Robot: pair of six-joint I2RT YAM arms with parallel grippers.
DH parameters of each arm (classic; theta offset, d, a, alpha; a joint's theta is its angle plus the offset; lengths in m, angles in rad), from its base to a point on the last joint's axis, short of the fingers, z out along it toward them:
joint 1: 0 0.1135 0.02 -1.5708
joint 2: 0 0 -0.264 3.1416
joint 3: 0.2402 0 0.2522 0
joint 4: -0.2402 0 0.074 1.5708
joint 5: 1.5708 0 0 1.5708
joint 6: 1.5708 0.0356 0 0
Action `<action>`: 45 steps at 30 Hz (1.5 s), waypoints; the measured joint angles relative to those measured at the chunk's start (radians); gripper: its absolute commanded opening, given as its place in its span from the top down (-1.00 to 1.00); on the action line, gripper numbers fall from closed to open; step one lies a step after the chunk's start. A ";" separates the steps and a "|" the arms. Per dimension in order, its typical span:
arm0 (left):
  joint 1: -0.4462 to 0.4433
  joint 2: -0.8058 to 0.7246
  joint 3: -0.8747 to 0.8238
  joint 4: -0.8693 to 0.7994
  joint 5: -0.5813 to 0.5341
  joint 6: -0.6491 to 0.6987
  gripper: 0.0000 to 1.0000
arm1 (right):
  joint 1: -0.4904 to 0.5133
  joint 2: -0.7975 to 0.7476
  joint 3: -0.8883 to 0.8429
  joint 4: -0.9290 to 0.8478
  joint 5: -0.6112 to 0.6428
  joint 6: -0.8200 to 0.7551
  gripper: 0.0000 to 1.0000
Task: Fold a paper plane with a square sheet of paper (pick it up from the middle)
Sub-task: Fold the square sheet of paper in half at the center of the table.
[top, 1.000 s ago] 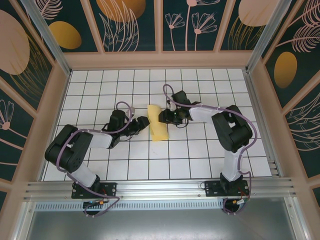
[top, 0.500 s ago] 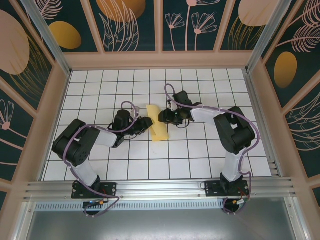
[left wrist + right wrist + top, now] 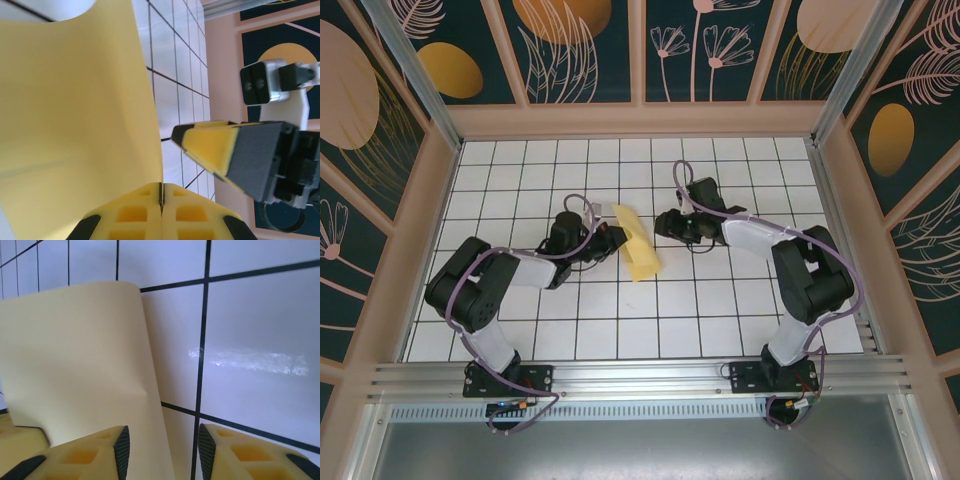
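The top camera sits high above and behind the arm bases (image 3: 510, 378), looking steeply down on the whole gridded table (image 3: 720, 300) from afar. The left wrist camera peers past the left pincer (image 3: 161, 189), very close to the paper (image 3: 75, 125). The right wrist camera looks low over the right pincer (image 3: 162, 447) across the table. All three share that sheet and the table around it

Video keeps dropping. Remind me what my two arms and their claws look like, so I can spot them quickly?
The left arm and right arm have glossy black joint housings joined by white links, each with a looping lilac cable. The left claw and right claw have black bodies and yellow pads with square recesses. A silver-white camera sits on the right wrist.
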State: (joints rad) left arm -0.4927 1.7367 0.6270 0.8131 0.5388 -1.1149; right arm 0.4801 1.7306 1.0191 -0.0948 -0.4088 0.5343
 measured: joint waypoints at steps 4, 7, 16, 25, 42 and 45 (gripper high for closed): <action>-0.011 0.024 0.063 -0.018 0.004 0.014 1.00 | 0.000 0.005 -0.013 -0.008 0.005 0.008 0.30; -0.019 0.063 0.100 -0.036 0.003 0.020 1.00 | 0.000 0.018 -0.014 -0.009 -0.004 0.006 0.33; -0.024 0.124 0.131 -0.138 -0.010 0.040 1.00 | 0.010 0.036 -0.014 -0.044 -0.034 -0.015 0.18; -0.024 0.124 0.058 -0.138 -0.080 0.027 1.00 | -0.031 0.042 0.026 -0.086 -0.083 -0.126 -0.11; -0.024 0.124 0.045 -0.196 -0.132 0.010 0.93 | 0.031 0.277 0.253 -0.184 -0.142 -0.268 -0.08; -0.024 0.124 0.046 -0.199 -0.132 0.010 0.88 | 0.033 0.297 0.273 -0.200 -0.140 -0.277 0.02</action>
State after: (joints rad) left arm -0.5167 1.8610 0.6731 0.6140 0.4065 -1.1049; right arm 0.5129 2.0274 1.2922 -0.2951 -0.5488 0.2577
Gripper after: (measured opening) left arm 0.068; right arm 0.516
